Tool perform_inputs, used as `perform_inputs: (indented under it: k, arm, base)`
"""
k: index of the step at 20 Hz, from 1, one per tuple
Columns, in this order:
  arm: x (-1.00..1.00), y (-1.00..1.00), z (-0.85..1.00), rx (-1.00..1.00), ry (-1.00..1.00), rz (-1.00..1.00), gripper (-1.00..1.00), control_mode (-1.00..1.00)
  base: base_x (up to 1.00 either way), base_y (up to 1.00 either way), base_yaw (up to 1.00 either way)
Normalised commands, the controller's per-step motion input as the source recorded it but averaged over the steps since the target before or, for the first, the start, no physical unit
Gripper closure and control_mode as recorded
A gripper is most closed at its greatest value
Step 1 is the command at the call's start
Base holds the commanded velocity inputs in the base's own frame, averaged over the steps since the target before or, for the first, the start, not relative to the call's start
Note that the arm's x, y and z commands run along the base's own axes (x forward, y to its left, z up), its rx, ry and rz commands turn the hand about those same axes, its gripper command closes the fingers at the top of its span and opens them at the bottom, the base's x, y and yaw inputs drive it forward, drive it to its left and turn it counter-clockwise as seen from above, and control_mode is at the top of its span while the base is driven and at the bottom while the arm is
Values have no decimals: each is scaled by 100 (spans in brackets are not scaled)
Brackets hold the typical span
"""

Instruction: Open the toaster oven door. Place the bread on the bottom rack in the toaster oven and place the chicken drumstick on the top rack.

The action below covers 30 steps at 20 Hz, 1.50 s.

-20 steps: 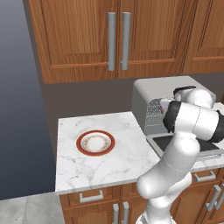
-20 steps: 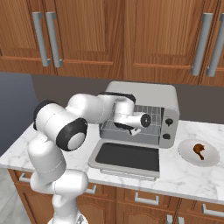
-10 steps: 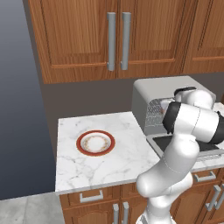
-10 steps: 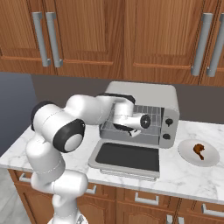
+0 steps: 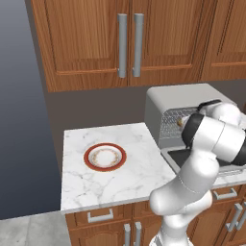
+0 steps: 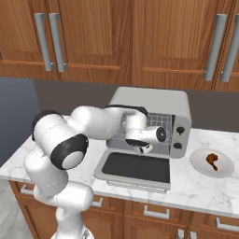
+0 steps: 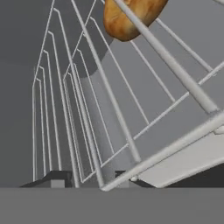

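Note:
The toaster oven (image 6: pixel 149 100) stands on the counter with its door (image 6: pixel 135 167) folded down flat in front. My gripper (image 6: pixel 144 148) reaches into the low front of the opening. In the hand view my gripper (image 7: pixel 89 177) has its fingertips apart, with thin wires of a silver rack (image 7: pixel 109 109) running between them. I cannot tell which of the two racks this is. The bread (image 7: pixel 127 19), golden-brown, lies further in on the rack, apart from my fingers. The chicken drumstick (image 6: pixel 212 161) rests on a white plate (image 6: pixel 196 161) right of the oven.
A red-rimmed plate (image 5: pixel 104 157) with nothing on it sits on the marble counter (image 5: pixel 120 187) left of the oven (image 5: pixel 178 98). Wooden wall cabinets (image 5: pixel 129 43) hang above. The open door covers the counter in front of the oven.
My hand has shifted slightly lower and to the right at the oven mouth. The plates, the drumstick and the door have not moved.

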Motion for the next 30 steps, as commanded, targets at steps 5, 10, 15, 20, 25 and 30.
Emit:
perform_inputs:
  k: [5, 10, 15, 20, 25, 30]
  arm:
    - [-77, -16, -34, 0, 14, 12, 100, -100]
    - [-97, -9, -50, -1, 17, 12, 100, -100]
    - [-100, 0, -71, -2, 17, 11, 100, -100]
    - [-100, 0, -71, -4, 19, 10, 100, -100]
    - [-100, -1, -62, -6, 21, 11, 100, -100]
    - [-92, -7, -34, -5, 16, 11, 100, -100]
  base:
    - [0, 0, 0]
    - [0, 0, 0]
    - [0, 0, 0]
    - [0, 0, 0]
    - [0, 0, 0]
    - [0, 0, 0]
